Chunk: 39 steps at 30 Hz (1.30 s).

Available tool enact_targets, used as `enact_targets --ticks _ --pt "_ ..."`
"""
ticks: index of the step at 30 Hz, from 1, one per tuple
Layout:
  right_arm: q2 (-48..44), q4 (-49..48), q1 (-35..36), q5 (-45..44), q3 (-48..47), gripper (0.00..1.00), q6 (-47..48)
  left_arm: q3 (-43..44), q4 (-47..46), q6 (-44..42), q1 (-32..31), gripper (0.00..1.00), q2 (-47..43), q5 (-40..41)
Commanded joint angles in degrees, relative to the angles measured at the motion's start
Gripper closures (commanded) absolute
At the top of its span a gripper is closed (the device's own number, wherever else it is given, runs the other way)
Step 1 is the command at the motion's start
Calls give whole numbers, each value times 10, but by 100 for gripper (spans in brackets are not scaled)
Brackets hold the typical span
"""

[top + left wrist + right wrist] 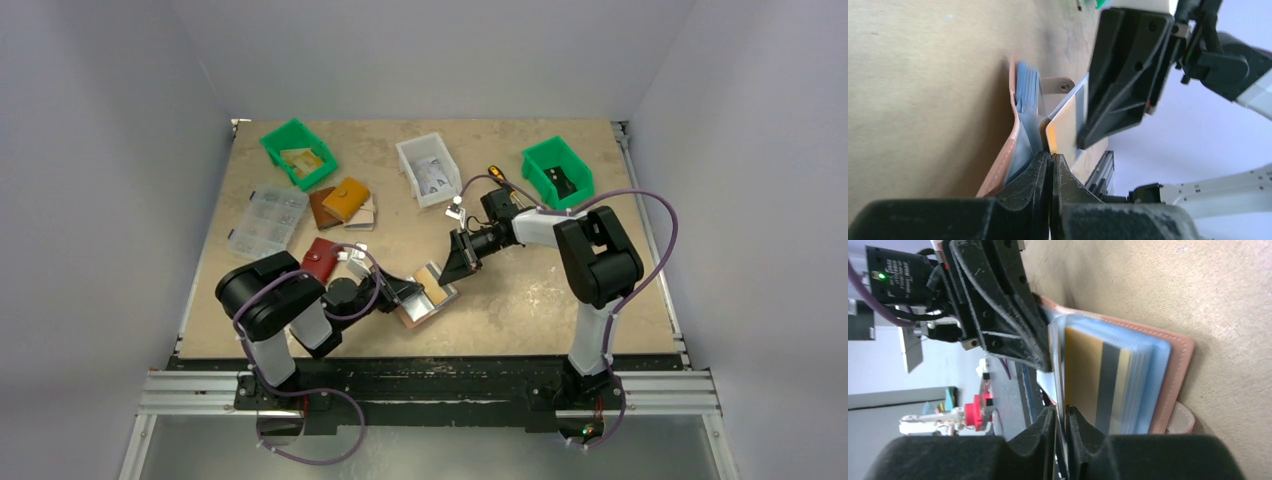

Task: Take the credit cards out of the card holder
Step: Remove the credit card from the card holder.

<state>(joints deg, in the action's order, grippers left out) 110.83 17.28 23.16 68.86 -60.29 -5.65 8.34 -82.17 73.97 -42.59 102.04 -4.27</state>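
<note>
The card holder (pixel 436 300) lies open on the table between both arms, its brown-pink leather (pixel 998 167) (pixel 1179 371) underneath and clear sleeves fanned up. A tan-gold credit card (pixel 1064 127) (pixel 1087 375) with a dark stripe stands in the raised sleeves, and light blue cards (pixel 1027 92) sit behind it. My left gripper (pixel 1052 159) (pixel 408 292) is shut on the tan-gold card's corner. Opposite it, my right gripper (pixel 1062 416) (pixel 462 268) has its jaws slightly apart, with a thin sleeve edge in the gap.
Two green bins (pixel 297 152) (pixel 557 170) and a white bin (pixel 428 168) stand at the back. A clear compartment box (pixel 266 222), a mustard-yellow wallet (pixel 346 198) and a red pouch (pixel 320 258) lie to the left.
</note>
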Motion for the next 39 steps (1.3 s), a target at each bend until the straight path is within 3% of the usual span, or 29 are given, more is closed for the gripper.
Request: enact_targets --ticks 1,5,15,21,27,31,32,35,39 --pt "-14 45 14 -26 -39 75 77 8 -112 -34 -6 100 -30 -53" --pt "-16 76 14 -37 -51 69 121 13 -29 -65 -2 100 -49 -74" --pt "-16 92 14 -37 -58 70 142 41 176 -143 14 100 -129 -108" --pt "-17 97 14 -30 -59 81 148 37 186 -147 22 100 -148 -117" --pt "-18 101 14 -14 -60 100 152 36 172 -147 25 100 -153 -129" --pt "-19 101 14 1 -59 100 152 28 146 -137 25 100 -152 -125" --pt "-19 100 14 7 -59 100 150 26 141 -133 25 98 -152 -123" --pt "-22 84 14 41 -54 100 135 21 137 -122 24 78 -150 -114" --pt "-27 58 13 61 -46 100 110 19 139 -110 24 67 -142 -106"
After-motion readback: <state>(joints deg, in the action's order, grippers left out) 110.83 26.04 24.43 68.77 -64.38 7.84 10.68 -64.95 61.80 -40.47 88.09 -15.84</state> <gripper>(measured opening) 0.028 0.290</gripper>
